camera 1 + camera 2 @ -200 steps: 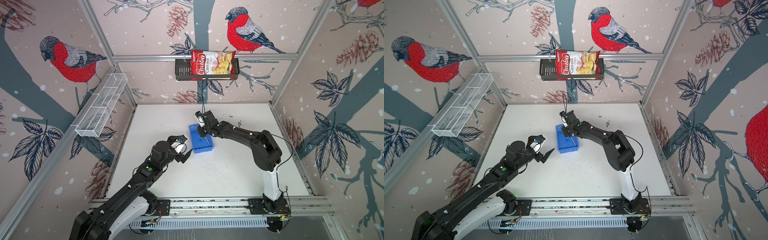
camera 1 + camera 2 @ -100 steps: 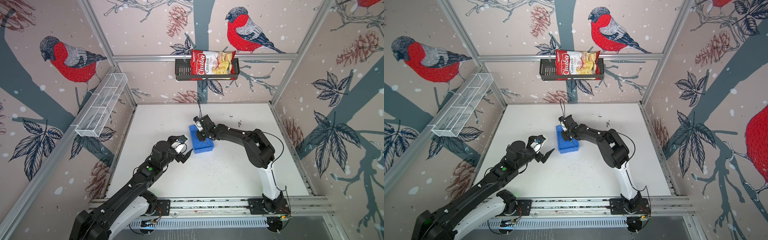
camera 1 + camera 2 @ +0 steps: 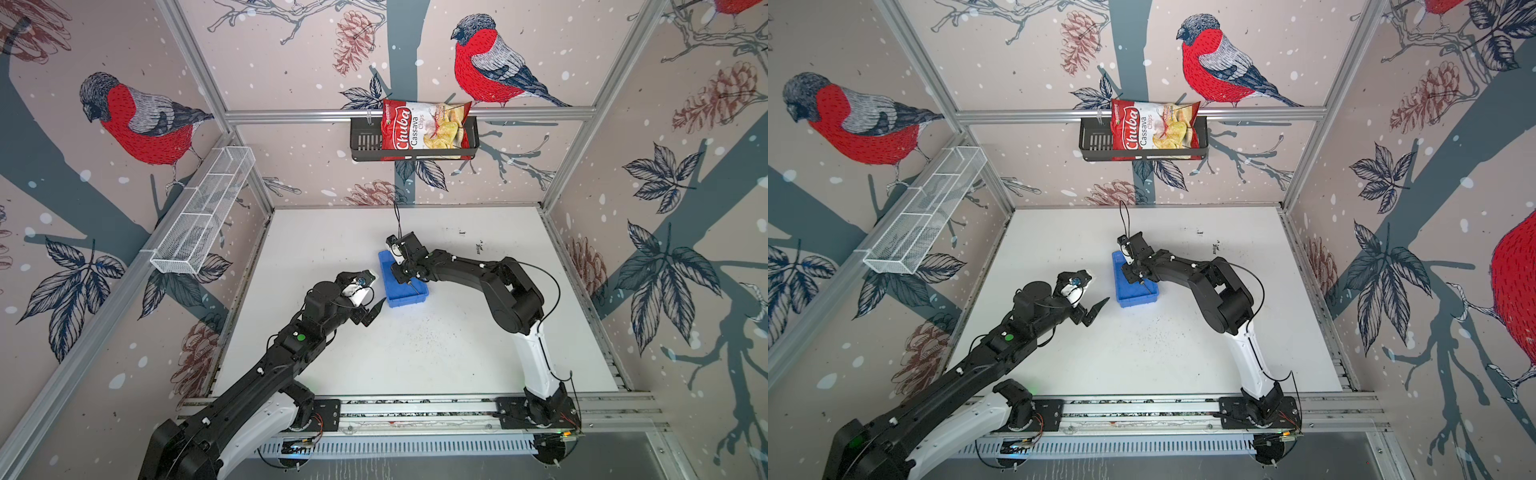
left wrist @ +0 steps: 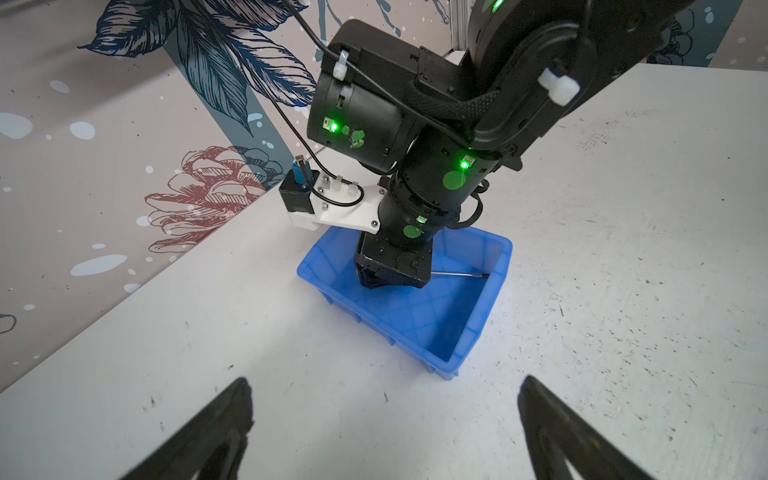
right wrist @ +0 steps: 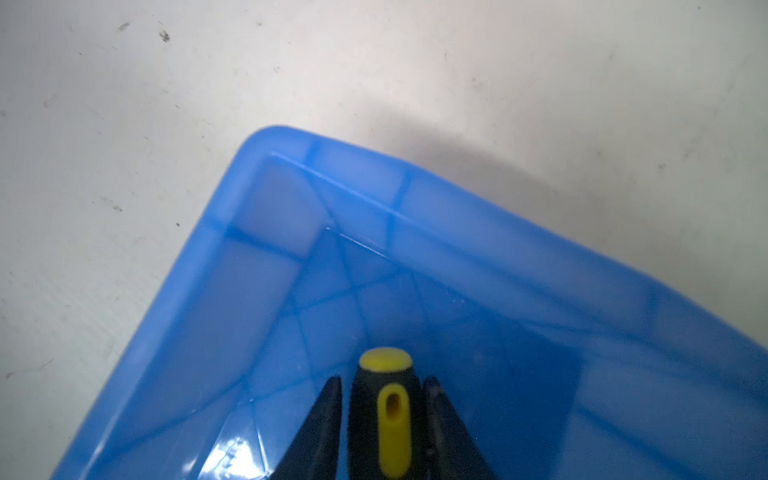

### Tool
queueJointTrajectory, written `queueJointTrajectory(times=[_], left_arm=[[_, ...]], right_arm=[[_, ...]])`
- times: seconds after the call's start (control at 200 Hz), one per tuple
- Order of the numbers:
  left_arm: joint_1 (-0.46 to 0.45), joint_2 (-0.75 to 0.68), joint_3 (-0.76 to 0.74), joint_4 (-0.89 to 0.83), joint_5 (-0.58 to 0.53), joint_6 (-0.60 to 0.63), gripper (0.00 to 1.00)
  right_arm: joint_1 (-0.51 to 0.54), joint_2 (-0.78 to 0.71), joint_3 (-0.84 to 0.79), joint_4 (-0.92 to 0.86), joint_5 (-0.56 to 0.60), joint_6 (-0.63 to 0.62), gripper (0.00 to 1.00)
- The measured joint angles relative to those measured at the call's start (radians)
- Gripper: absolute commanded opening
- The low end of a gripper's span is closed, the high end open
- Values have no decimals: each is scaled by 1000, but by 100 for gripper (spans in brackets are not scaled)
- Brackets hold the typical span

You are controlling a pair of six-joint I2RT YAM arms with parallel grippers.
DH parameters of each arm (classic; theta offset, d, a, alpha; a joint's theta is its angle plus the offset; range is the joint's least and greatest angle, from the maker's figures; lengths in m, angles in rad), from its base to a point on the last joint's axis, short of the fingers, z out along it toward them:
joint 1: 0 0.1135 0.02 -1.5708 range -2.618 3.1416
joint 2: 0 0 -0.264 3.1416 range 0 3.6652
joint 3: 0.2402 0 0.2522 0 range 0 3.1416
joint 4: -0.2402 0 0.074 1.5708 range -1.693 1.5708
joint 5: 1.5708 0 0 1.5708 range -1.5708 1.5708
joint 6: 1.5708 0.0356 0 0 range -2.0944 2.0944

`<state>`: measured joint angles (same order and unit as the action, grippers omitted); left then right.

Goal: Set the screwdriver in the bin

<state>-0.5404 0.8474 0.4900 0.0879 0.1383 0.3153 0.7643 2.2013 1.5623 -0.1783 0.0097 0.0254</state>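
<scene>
Screwdriver (image 5: 384,399) and bin sit together near the middle of the white table (image 3: 415,353), with the right arm reaching over them from the right.

Both top views show the blue bin (image 3: 405,299) (image 3: 1136,301) lying lengthwise from far to near, a little left of the table's centre. The left gripper (image 3: 372,309) is just near and left of the bin's near-left corner, apart from it. Its jaws are spread wide and hold nothing, and its two dark fingers (image 4: 216,428) frame the bin (image 4: 478,332) in the left wrist view.

The right gripper (image 3: 401,274) (image 4: 390,282) points down into the far half of the bin, below the rim. In the right wrist view its jaws are only narrowly parted around the black and yellow handle. A thin strip of blue shows between one finger (image 5: 328,415) and the handle, so the fingers flank the handle rather than pinch it. The yellow end cap points toward a corner of the bin (image 5: 249,291).

The thin shaft (image 4: 457,274) (image 3: 411,284) runs out from under the gripper toward the near right, and its tip lies close to the bin's right wall. Whether the handle rests on the bin floor cannot be told.
</scene>
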Motion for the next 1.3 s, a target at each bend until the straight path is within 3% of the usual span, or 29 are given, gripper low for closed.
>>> queueJointTrajectory(times=[0.235, 0.685, 0.976, 1.301], left_arm=[[1, 6, 0, 6, 19, -2, 98], [32, 51, -104, 283, 15, -143, 98], [66, 88, -122, 389, -34, -185, 98], [113, 117, -132, 431, -113, -203, 98]], right_arm=[[0, -76, 0, -10, 9, 0, 73], [-66, -377, -173, 81, 17, 12, 82], [-166, -581, -364, 183, 22, 58, 100], [-338, -791, -632, 322, 65, 140, 100]])
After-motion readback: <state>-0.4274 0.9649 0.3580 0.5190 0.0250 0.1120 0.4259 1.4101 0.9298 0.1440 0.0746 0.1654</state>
